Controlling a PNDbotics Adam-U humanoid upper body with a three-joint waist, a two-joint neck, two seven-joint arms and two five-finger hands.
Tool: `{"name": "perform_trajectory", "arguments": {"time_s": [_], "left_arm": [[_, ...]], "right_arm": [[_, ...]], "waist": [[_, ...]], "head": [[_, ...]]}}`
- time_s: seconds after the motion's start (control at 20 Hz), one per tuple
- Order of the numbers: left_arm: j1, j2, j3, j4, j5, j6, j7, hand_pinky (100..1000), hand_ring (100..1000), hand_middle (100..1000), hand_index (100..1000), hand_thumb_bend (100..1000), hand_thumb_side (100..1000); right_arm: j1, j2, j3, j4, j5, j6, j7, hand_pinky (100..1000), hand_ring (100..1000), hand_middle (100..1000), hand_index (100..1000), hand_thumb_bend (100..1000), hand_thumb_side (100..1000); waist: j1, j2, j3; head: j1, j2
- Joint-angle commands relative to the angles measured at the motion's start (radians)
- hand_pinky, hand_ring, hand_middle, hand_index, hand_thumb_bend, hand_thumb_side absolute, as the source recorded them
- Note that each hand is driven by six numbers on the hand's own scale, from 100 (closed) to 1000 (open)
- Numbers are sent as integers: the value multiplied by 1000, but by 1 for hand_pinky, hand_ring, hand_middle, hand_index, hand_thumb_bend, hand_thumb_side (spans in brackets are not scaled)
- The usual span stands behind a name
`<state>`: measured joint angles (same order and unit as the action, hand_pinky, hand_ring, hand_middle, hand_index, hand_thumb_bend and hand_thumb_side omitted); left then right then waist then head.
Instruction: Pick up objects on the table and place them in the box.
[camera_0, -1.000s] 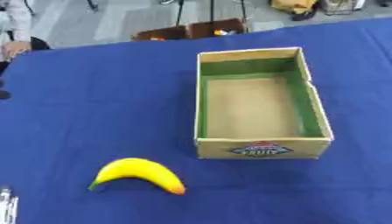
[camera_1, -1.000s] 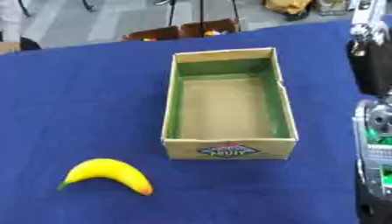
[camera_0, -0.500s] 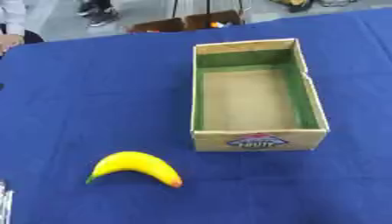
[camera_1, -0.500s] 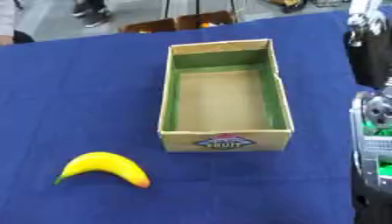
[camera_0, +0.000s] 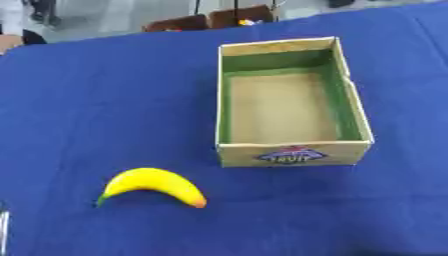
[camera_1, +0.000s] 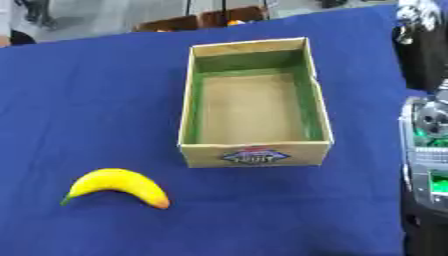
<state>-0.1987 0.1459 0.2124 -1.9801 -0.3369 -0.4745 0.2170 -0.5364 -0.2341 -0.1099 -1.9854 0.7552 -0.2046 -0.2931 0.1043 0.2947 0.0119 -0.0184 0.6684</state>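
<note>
— Yellow banana (camera_0: 150, 186) lay nearest me on the blue cloth (camera_0: 105, 110), left of the box's front corner and apart from it. Nothing held it.

— And your hands?

— Neither showed its fingers, so I couldn't tell their state; only machinery stood at the right edge.

— The box (camera_1: 254, 157)?

— Farther back, open-topped and empty, I judged so the banana could drop straight in. Picking hadn't begun.
</note>
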Motion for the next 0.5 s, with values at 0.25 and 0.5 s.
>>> {"name": "perform_trajectory", "arguments": {"time_s": [0.25, 0.5], "left_arm": [[11, 191, -27, -20, -128, 106, -2, 579, 668, 803, 920, 100, 893], [7, 342, -75, -20, -217, 213, -64, 606, 703, 833, 948, 100, 838]], "right_arm": [[-6, -27, 2, -15, -6, 2, 4, 727, 816, 555, 836, 100, 1000], [0, -28, 4, -15, -7, 3, 6, 728, 817, 554, 836, 100, 1000]], "waist": [[2, -22, -2], [4, -29, 0]], "head": [[-7, -6], [-8, -9]]}}
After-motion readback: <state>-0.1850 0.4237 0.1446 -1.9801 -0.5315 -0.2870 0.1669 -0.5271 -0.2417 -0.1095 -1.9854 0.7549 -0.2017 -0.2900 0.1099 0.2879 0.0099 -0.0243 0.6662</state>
